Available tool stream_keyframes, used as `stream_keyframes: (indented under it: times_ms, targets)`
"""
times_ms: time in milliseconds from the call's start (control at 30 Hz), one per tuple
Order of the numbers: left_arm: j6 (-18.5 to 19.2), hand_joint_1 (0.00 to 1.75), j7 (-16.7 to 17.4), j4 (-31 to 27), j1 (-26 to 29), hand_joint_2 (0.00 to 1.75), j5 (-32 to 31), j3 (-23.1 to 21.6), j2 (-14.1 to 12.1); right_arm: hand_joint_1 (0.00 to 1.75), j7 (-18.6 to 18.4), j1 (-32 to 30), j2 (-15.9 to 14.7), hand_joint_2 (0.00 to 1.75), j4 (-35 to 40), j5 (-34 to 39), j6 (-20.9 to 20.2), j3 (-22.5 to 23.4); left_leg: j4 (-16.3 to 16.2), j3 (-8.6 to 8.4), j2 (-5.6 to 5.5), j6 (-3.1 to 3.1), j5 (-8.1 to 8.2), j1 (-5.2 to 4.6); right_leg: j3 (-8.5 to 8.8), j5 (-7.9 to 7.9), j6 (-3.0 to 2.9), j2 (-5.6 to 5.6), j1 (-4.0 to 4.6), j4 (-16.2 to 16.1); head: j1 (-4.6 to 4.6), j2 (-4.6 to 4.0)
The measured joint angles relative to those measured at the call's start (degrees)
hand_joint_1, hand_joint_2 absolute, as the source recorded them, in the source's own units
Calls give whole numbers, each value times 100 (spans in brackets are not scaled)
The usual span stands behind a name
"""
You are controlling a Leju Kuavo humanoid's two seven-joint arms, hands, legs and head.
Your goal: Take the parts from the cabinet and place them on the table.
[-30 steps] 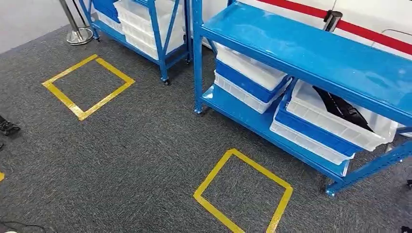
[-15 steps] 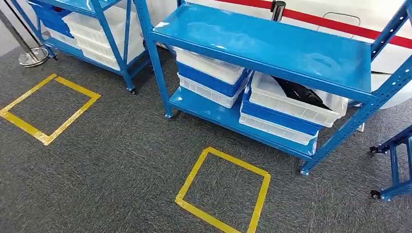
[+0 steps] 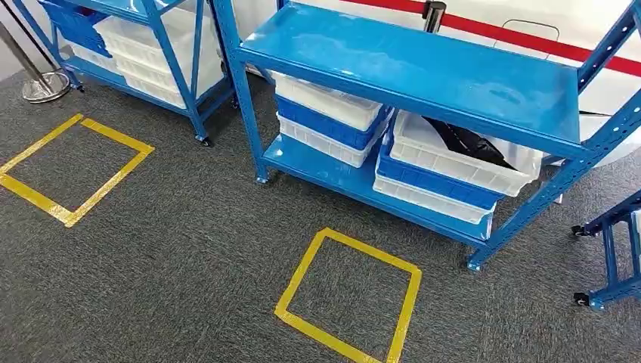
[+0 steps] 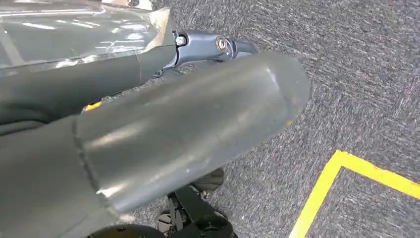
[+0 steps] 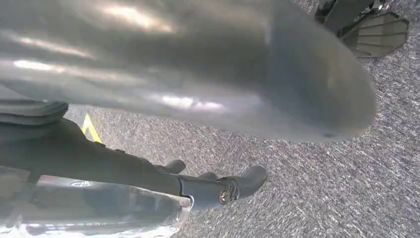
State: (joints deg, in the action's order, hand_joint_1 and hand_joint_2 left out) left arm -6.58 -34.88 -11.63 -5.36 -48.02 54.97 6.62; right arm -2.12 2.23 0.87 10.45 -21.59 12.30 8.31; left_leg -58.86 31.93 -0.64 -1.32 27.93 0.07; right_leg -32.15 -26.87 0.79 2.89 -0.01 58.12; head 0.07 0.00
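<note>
Grey carpet with a yellow taped square (image 3: 349,296) fronts the blue cabinet (image 3: 423,72), whose upper-right white bin (image 3: 461,162) holds dark parts (image 3: 469,144); approach step, reach next, right hand open, left hand state untellable.

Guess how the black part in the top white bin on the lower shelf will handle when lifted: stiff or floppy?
The black part looks glossy and creased like bagged film, so probably floppy and somewhat slippery. It lies slanted across the white bin, half hidden under the upper shelf, so reach looks cramped. Its weight cannot be judged.
</note>
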Motion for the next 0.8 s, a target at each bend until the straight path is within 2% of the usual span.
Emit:
stream_keyframes:
  times_ms: [800]
  targets:
    - [-190,0,-129,0,-26,0,61,2,2,0,7,3,17,0,0,-96,-2,0,1,-1,-1,1,0,33,3,-1,-2,0,5,-2,-2,0]
